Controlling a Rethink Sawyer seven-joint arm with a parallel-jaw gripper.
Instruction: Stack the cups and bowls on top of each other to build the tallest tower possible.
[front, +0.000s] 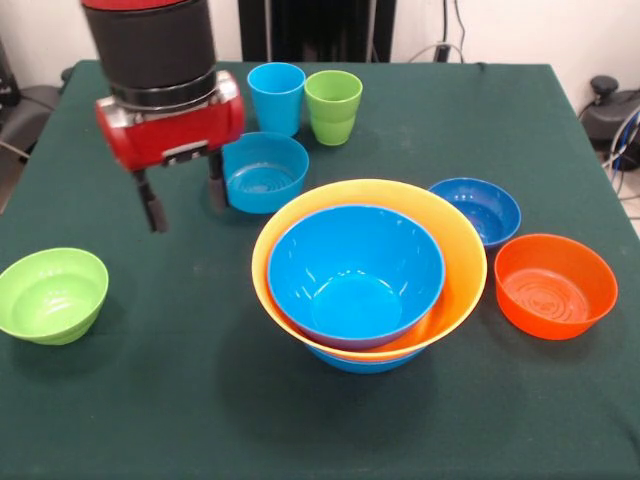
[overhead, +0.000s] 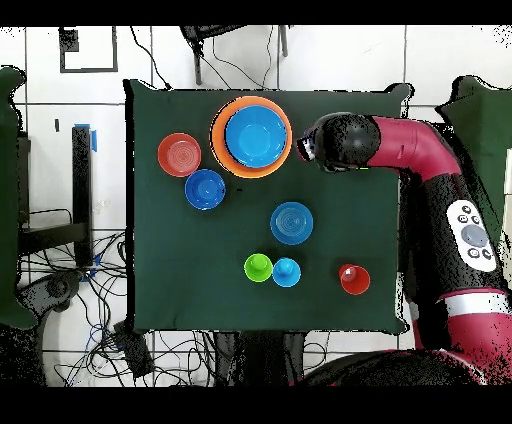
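The tower (front: 368, 275) sat mid-desk. The gripper (front: 183, 197) hovered beside it, jaws apart and empty (nothing held); better to drop squarely over one small bowl's rim.

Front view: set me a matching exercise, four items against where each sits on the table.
1 lime green bowl
2 orange bowl
3 medium light blue bowl
4 light blue cup

a beside the lime green cup
b alone at the picture's left
c next to the dark blue bowl
d between the tower and the light blue cup

Pairs: 1-b, 2-c, 3-d, 4-a.
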